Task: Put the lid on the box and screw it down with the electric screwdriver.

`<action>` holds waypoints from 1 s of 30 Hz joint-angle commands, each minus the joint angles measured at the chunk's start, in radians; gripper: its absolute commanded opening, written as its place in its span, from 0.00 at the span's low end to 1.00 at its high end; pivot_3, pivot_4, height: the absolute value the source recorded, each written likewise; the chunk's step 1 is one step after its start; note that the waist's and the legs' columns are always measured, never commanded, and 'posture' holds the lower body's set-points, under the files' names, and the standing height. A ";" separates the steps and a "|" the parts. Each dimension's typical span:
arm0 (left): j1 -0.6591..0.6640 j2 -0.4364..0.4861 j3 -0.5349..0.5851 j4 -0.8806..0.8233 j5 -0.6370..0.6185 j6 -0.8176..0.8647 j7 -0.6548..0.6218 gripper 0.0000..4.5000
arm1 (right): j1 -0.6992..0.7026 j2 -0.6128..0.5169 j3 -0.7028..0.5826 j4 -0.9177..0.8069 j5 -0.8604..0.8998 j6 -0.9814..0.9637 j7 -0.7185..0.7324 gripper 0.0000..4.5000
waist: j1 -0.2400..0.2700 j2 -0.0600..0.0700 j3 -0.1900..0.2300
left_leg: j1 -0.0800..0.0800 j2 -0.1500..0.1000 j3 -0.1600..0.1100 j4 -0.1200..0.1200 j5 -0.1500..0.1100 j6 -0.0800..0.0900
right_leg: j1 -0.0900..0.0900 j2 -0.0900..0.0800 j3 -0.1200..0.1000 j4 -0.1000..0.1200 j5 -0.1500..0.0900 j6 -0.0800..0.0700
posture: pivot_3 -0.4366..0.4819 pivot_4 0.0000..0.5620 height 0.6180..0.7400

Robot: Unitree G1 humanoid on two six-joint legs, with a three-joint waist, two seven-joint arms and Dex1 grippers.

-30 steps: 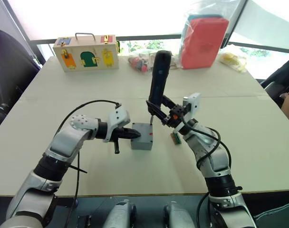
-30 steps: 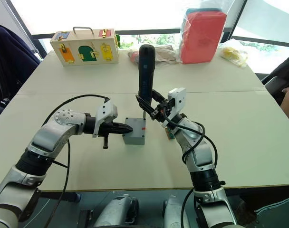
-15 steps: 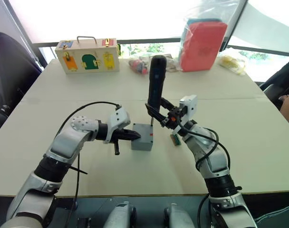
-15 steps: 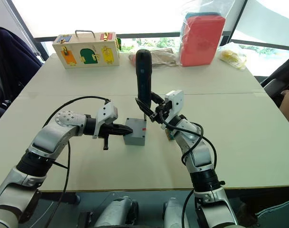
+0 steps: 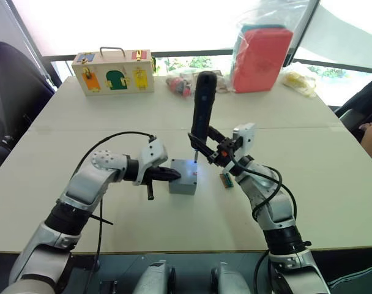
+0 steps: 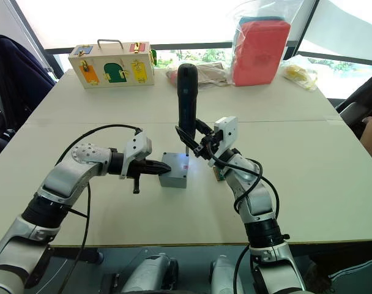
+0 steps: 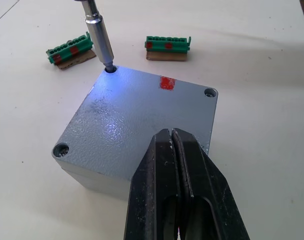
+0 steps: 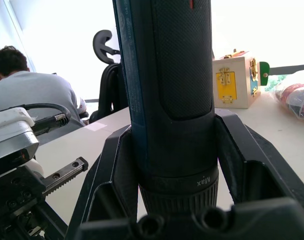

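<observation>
The grey box [image 5: 183,177] sits near the middle of the bench [image 5: 308,184] with the lid [image 7: 142,125] seated flat on top, a red mark near one edge. The electric screwdriver [image 5: 202,107] stands nearly upright, its metal bit set into the lid's corner screw hole, a bluish glow on the lid around it. The right gripper [image 5: 205,143] clamps its fingers around the tool's lower body. The left gripper [image 5: 174,174], fingers pressed together and empty, rests its fingertips on top of the lid, in from the left edge. Two green connector pieces [image 7: 167,45] lie to the right of the box. At 11 o'clock stands a wooden box with coloured doors [image 5: 112,70]; at 1 o'clock, a red pack in a clear bag [image 5: 262,55]. A person [image 8: 37,95] sits in the room beyond the bench.
</observation>
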 commanded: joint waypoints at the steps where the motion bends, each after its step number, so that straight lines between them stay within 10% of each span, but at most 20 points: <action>1: 0.001 -0.004 -0.010 0.004 0.006 -0.006 -0.003 0.00 | 0.033 -0.020 0.001 0.034 -0.012 0.061 -0.001 0.39 | 0.000 0.000 0.000 | 0.000 0.000 0.000 0.000 0.000 0.000 | 0.000 0.000 0.000 0.000 0.000 0.000 | 0.48 0.27 1.00; 13: 0.018 -0.056 0.079 0.017 -0.074 0.032 0.030 0.00 | -0.279 -0.151 -0.276 -0.296 0.454 0.524 -0.125 0.39 | 0.003 0.004 0.005 | -0.010 -0.001 0.000 0.000 -0.001 0.001 | -0.007 -0.004 0.000 0.001 0.000 0.000 | 0.48 0.27 1.00; 18: -0.003 -0.105 0.184 0.002 -0.164 0.108 0.101 0.00 | -0.423 -0.178 -0.408 -0.193 0.701 0.784 -0.314 0.39 | 0.001 0.005 0.006 | -0.015 0.000 0.000 0.000 0.000 0.000 | -0.011 -0.004 0.000 0.001 0.000 0.000 | 0.48 0.27 1.00; 30: 0.090 0.114 0.166 -0.340 -0.275 0.215 -0.010 0.00 | -0.392 -0.677 -0.387 0.150 0.778 1.463 -0.338 0.39 | -0.004 0.005 0.015 | -0.021 -0.001 0.001 0.001 -0.001 0.003 | -0.013 -0.007 -0.001 -0.003 0.000 0.000 | 0.48 0.27 1.00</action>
